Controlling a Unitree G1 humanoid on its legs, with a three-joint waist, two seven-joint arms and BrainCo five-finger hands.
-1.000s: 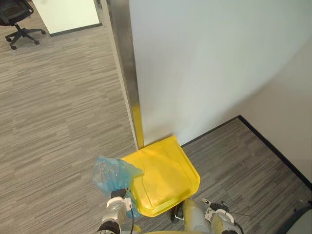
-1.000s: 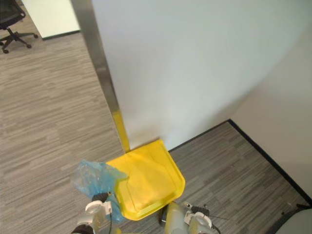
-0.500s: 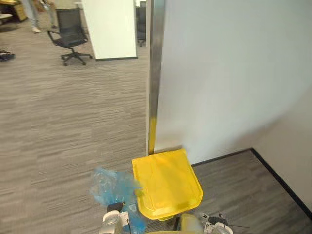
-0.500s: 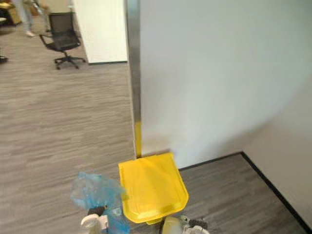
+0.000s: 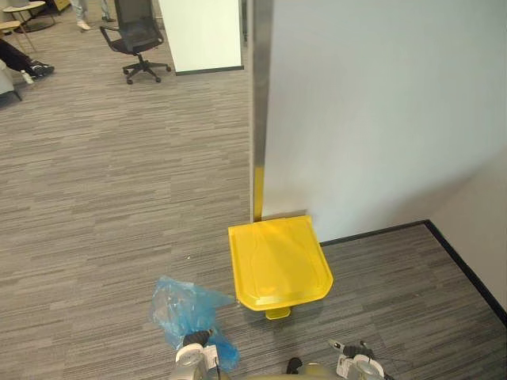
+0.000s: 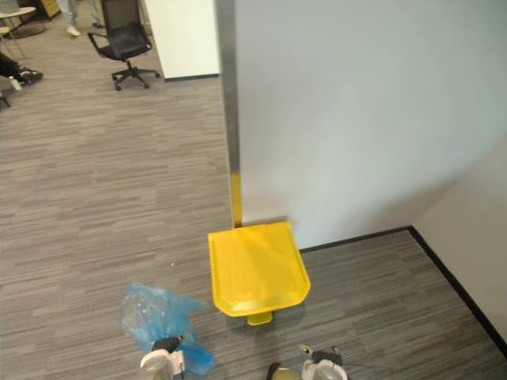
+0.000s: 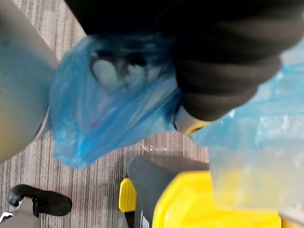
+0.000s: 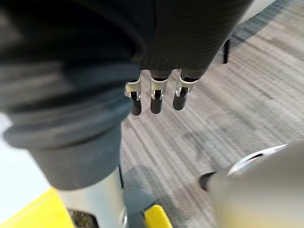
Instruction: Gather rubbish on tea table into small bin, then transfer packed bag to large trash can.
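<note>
The large trash can stands against the white wall, and its yellow lid lies shut, with a yellow pedal at the front. My left hand is low and to the left of the can, shut on the neck of a blue plastic bag. The bag's loose top puffs up above the hand. In the left wrist view the filled bag hangs beside the can's lid. My right hand hangs over the carpet near the can's base, its fingers straight and holding nothing.
A steel pillar runs up the wall's edge behind the can. The wall meets a side wall at the right, with a black skirting. An office chair, a white panel and a seated person's legs are far off.
The whole picture has shifted, so the camera moved; the can now sits farther off and more squarely ahead. The blue bag stays in my left hand, left of the can.
</note>
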